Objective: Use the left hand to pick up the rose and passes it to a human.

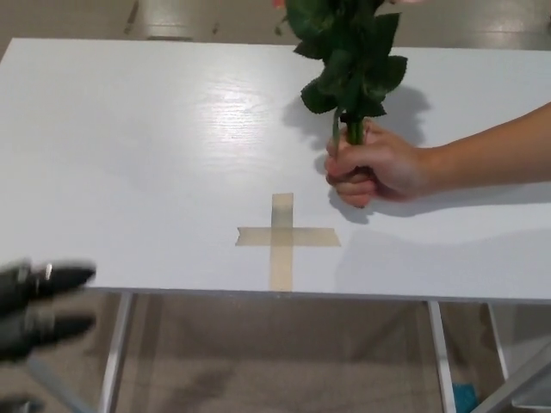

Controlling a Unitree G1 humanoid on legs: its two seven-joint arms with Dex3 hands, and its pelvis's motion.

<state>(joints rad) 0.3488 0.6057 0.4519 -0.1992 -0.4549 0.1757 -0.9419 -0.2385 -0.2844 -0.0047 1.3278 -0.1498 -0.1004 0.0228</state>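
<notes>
A person's hand (376, 168) reaches in from the right and grips the green stems of the rose bunch (351, 56), holding it upright above the white table (155, 146). Only the dark leaves show fully; the pink blooms are cut off at the top edge. My left hand (34, 310) is at the lower left, below the table's front edge, blurred, with its fingers spread and nothing in it. It is far from the roses. My right hand does not show.
A cross of tan tape (284, 237) marks the table near its front edge. Metal table legs (116, 353) and a brown floor show below the edge. The person's forearm (491, 155) lies across the right side of the table.
</notes>
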